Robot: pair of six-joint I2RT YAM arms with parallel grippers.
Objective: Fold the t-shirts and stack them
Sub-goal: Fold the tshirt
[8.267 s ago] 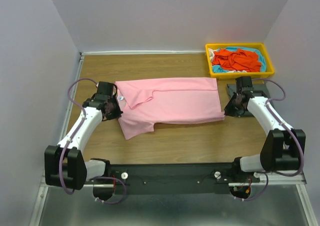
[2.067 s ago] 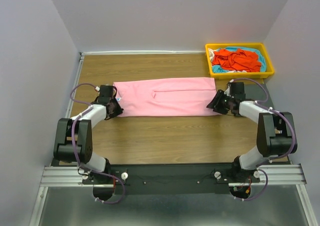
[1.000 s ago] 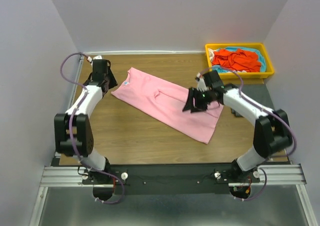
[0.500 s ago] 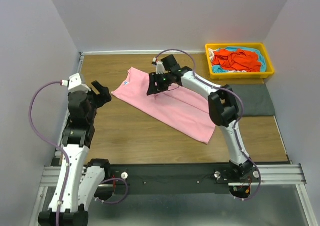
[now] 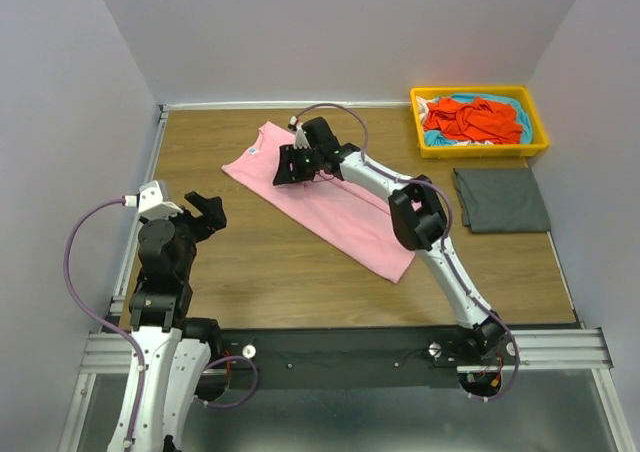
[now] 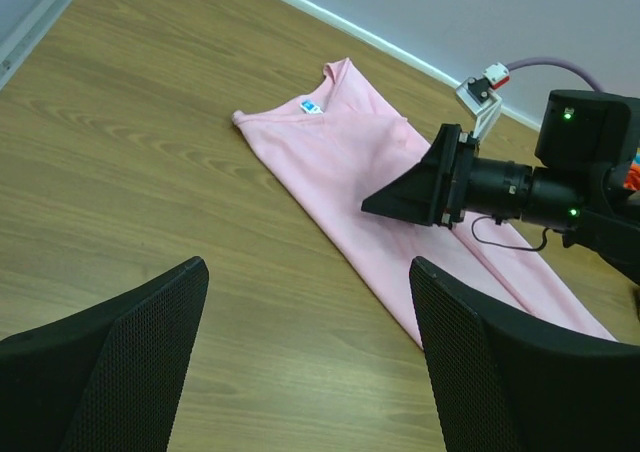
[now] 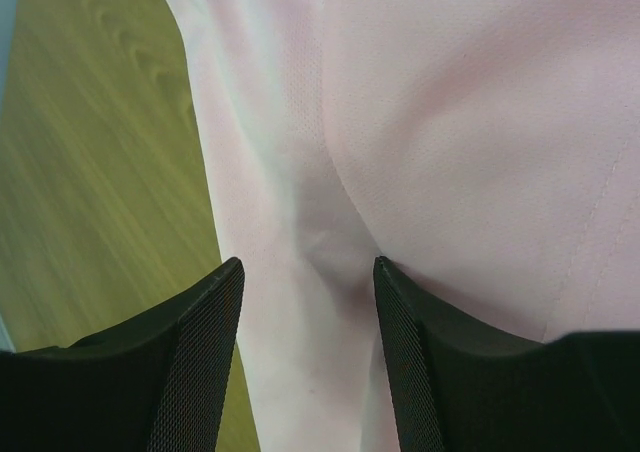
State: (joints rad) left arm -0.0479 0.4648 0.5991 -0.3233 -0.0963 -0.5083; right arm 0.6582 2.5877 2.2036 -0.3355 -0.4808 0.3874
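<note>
Pink t-shirt (image 5: pixel 330 210) diagonal on table (image 5: pixel 300 262), right jaws parted — low over it

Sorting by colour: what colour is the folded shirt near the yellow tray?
The shirt is dark grey; top external view shows it best.

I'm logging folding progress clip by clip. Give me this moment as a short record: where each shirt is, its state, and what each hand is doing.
pink t-shirt: folded into a long strip, diagonal on the table
dark grey t-shirt: folded flat, right side, apart from the pink one
yellow tray: far right corner, holds the two crumpled shirts
orange-red t-shirt: crumpled, on top
turquoise t-shirt: underneath, mostly hidden
left hand: open, empty, off the cloth
right hand: fingers apart over the collar end; contact unclear
</note>
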